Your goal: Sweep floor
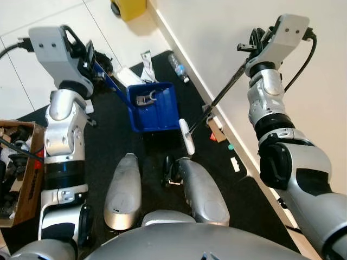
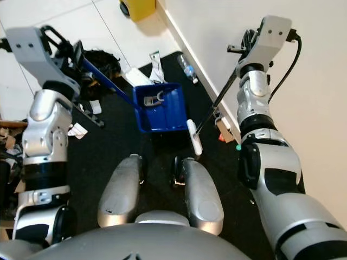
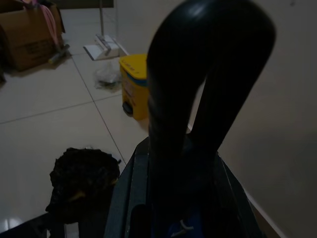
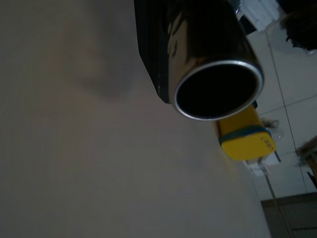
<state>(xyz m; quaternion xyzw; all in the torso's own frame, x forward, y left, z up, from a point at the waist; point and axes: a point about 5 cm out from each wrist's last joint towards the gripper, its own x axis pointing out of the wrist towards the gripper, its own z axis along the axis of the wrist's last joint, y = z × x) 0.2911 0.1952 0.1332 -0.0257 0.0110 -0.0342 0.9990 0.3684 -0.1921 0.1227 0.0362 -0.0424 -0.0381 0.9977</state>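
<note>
Glossy blue plastic dustpan (image 1: 154,106), matt black mat (image 1: 119,141), seemingly polished metal broom tube (image 4: 218,89).

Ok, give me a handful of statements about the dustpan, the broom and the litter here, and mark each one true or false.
1. The blue dustpan sits on the dark mat. True.
2. The dustpan is empty. False: a small piece of litter lies inside it.
3. The right gripper holds the broom handle up near the wall. True.
4. A plastic bottle lies inside the dustpan. False: it lies on the mat near the wall.
5. The yellow bin stands on the mat. False: it stands on the pale tiles beyond it.
</note>
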